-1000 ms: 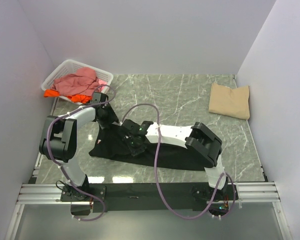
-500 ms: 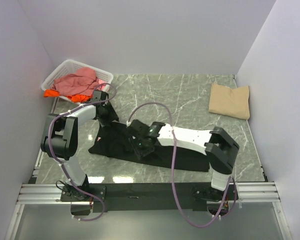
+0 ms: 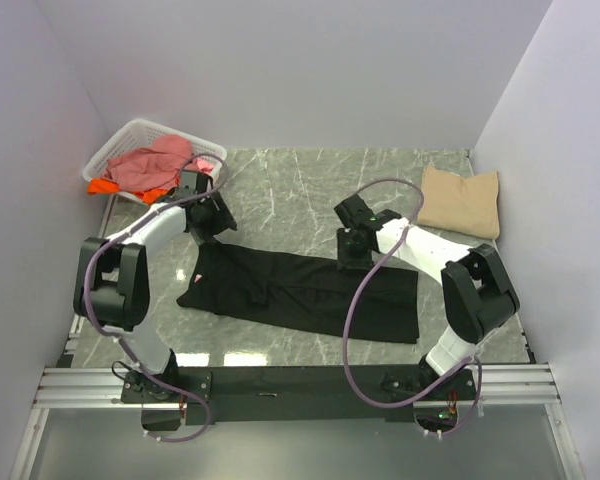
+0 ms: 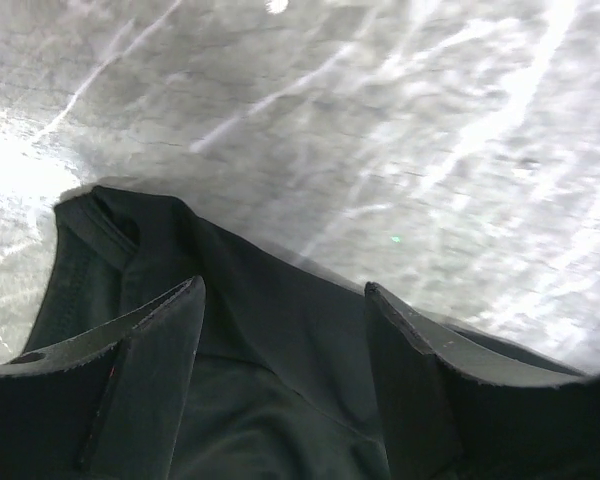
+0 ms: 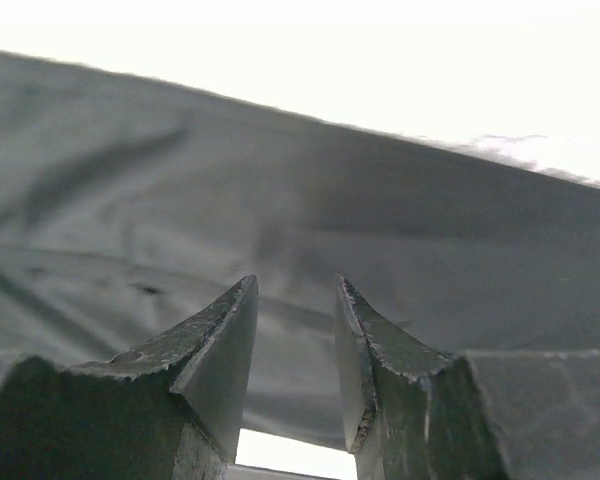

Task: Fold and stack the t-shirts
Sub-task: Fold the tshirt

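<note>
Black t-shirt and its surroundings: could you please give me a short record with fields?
black t-shirt: laid out flat on table
tan t-shirt: folded, far right
pink t-shirt: crumpled in basket
orange t-shirt: at basket's near edge, partly under pink
left end effector: open, above black t-shirt's far left edge
right end effector: open, above its far edge

The right end effector left the middle of the black t-shirt and went to its far edge, more to the right. Its jaws, before almost closed, parted a little. The t-shirt, partly hidden under the right arm before, stayed a long flat band across the desk. The left end effector drew back slightly from the shirt's far left corner, and its jaws opened wider.
</note>
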